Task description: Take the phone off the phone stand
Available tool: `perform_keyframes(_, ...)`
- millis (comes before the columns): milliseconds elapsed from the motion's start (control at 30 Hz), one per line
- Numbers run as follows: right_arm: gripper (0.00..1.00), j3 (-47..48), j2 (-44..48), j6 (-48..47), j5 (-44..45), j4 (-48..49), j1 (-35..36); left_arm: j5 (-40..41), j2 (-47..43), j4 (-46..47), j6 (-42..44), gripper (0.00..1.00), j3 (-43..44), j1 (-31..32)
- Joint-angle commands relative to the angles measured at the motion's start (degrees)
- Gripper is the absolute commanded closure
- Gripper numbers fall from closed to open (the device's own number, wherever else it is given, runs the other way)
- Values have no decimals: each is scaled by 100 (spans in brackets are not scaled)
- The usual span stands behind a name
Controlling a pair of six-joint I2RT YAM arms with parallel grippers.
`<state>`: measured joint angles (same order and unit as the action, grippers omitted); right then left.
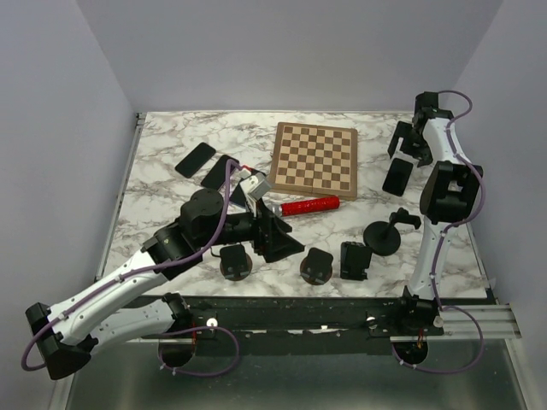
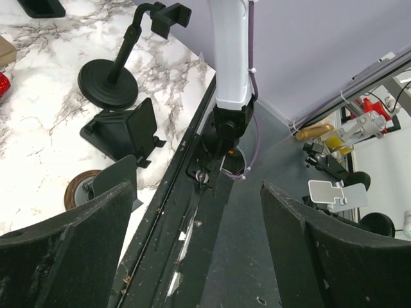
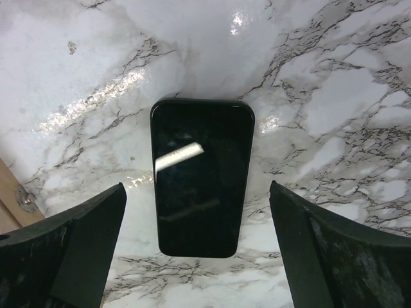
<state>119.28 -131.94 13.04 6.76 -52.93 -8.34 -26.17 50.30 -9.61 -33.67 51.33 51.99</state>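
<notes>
A black phone (image 3: pixel 201 176) lies flat, screen up, on the marble table, apart from any stand; it also shows in the top view (image 1: pixel 397 176). My right gripper (image 3: pixel 198 186) hovers above it, open, one finger on each side, not touching; in the top view it (image 1: pixel 408 142) is at the far right. A gooseneck phone stand (image 1: pixel 381 236) with a round base stands empty at the right front and also shows in the left wrist view (image 2: pixel 109 82). My left gripper (image 1: pixel 278 239) is open and empty at the front middle, facing the table's near edge (image 2: pixel 198 186).
Three small black stands (image 1: pixel 355 260) (image 1: pixel 317 266) (image 1: pixel 235 261) sit along the front. A chessboard (image 1: pixel 314 159) lies at the back middle, a red cylinder (image 1: pixel 310 206) in front of it. Three more phones (image 1: pixel 196 160) (image 1: pixel 218 171) lie at the back left.
</notes>
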Motion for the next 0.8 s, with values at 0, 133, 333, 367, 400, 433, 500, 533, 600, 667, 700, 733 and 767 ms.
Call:
perform_keyframes(0,0,339,363,-82,63,-301,-13,378,-199,-336,172,12,225,13)
perform_keyframes(133,0,-16,1173,22,78,-186,22,1008,-384,-618,412,12,419,14)
perform_keyframes(333,0,-1379,3417,229,-279,686,244,2554,-745,-936,746,12,661,-4)
perform_keyframes(367,0,-1620,3847,300,-338,831,269,2934,-816,-955,793,12,681,-4)
perform_keyframes(400,0,-1878,4212,328,-496,937,287,3175,-871,-947,851,12,702,-13)
perform_keyframes(433,0,-2082,4623,367,-619,1055,288,3410,-934,-931,904,11,715,-22)
perform_keyframes(500,0,-2477,5368,442,-963,1185,289,3807,-1048,-858,1037,11,736,-36)
perform_keyframes(533,0,-2743,5720,492,-1164,1302,289,4013,-1104,-806,1103,11,744,-39)
perform_keyframes(600,0,-3275,6471,539,-1423,1536,288,4351,-1203,-721,1235,11,773,-57)
perform_keyframes(667,0,-3707,7161,607,-1458,1601,283,4651,-1310,-635,1402,11,806,-66)
perform_keyframes(700,0,-3897,7491,643,-1446,1582,284,4788,-1371,-595,1488,11,808,-66)
perform_keyframes(733,0,-4028,7799,669,-1454,1540,289,4954,-1431,-547,1556,11,808,-74)
perform_keyframes(767,0,-4164,8061,682,-1472,1491,289,5115,-1507,-504,1639,11,808,-74)
